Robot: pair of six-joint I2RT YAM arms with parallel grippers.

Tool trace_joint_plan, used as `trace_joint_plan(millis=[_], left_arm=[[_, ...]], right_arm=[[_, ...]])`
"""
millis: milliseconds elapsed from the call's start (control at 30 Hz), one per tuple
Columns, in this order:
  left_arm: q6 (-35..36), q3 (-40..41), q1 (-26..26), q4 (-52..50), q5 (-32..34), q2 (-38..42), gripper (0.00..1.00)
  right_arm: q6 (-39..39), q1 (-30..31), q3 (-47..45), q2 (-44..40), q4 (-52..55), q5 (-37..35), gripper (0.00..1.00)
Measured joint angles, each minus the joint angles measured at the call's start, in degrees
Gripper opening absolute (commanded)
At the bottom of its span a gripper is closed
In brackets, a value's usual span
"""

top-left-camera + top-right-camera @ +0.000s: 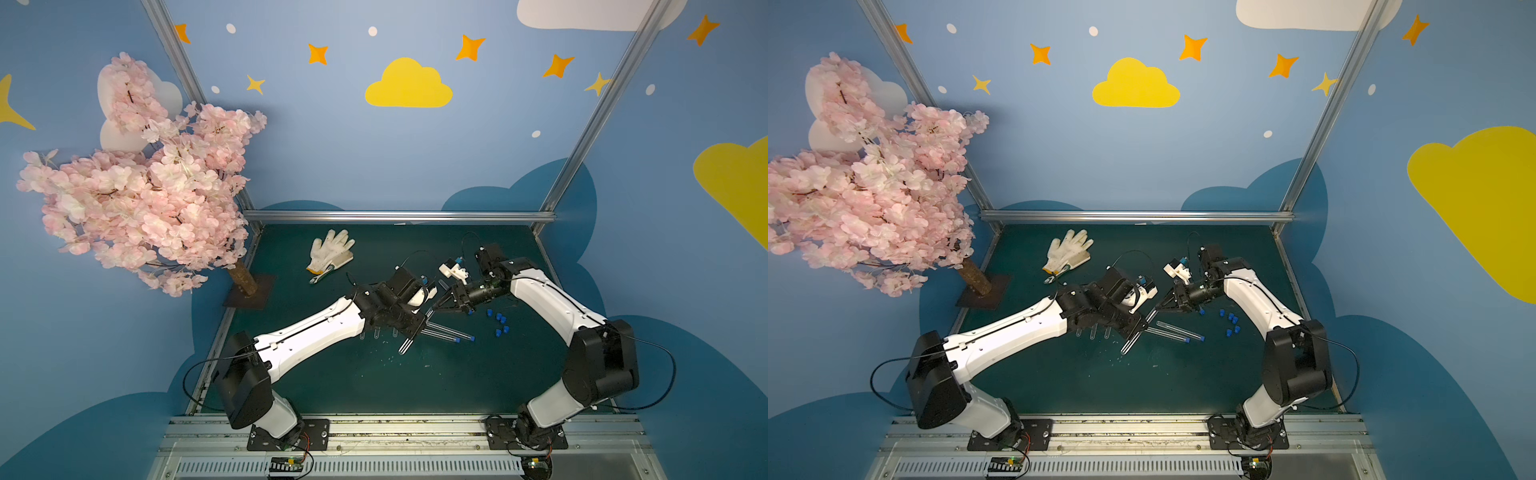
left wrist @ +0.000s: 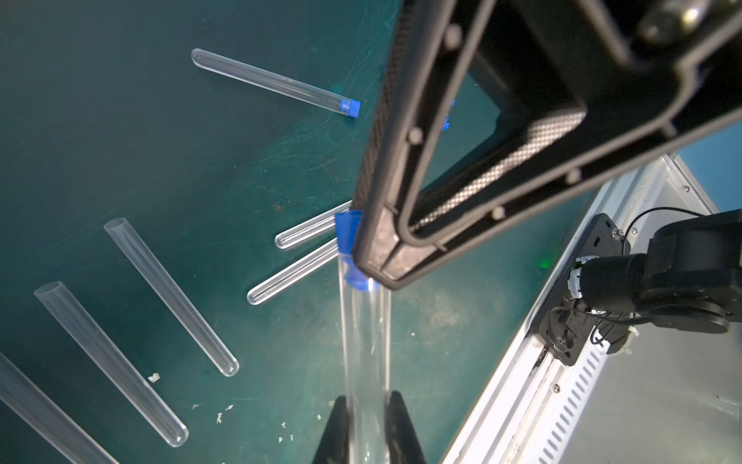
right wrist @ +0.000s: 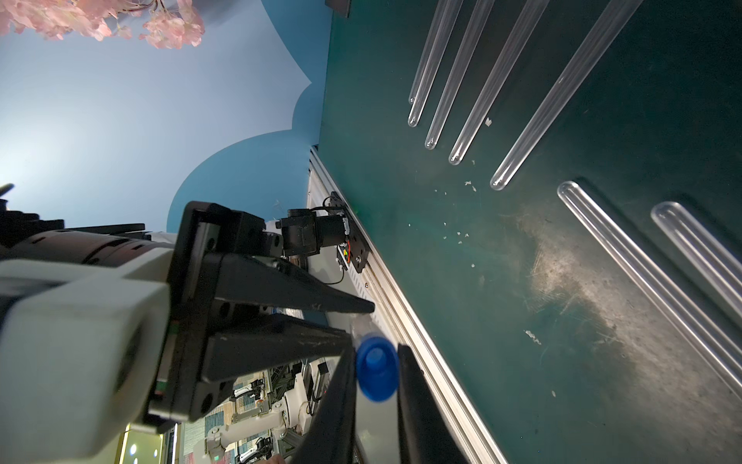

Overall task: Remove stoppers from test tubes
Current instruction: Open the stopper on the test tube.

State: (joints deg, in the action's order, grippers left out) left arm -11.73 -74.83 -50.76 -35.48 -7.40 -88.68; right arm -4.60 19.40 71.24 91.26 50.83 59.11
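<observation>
Your left gripper (image 2: 368, 405) clamps a clear test tube (image 2: 365, 341), apparently empty. Your right gripper (image 3: 376, 353) pinches its blue stopper (image 3: 376, 373), still plugged in.

Both arms reach inward over the middle of the bench, forearms sloping down, grippers close together. The left gripper (image 2: 368, 397) is clamped on a test tube (image 2: 365, 341), and the right gripper (image 3: 375, 350) is pinched on its stopper (image 3: 376, 371).
</observation>
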Motion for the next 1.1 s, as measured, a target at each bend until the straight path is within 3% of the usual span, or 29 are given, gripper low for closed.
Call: trace_joint_plan(millis=[467,1100], left_arm=[[0.68,0.07,0.0,-0.04,-0.17,0.0,0.03],[1.2,0.04,0.0,-0.26,-0.28,0.0,0.03]], right_arm=[[-0.72,0.2,0.59,0.15,0.02,-1.25,0.22],[-0.96,0.2,0.87,0.15,0.04,-1.44,0.0]])
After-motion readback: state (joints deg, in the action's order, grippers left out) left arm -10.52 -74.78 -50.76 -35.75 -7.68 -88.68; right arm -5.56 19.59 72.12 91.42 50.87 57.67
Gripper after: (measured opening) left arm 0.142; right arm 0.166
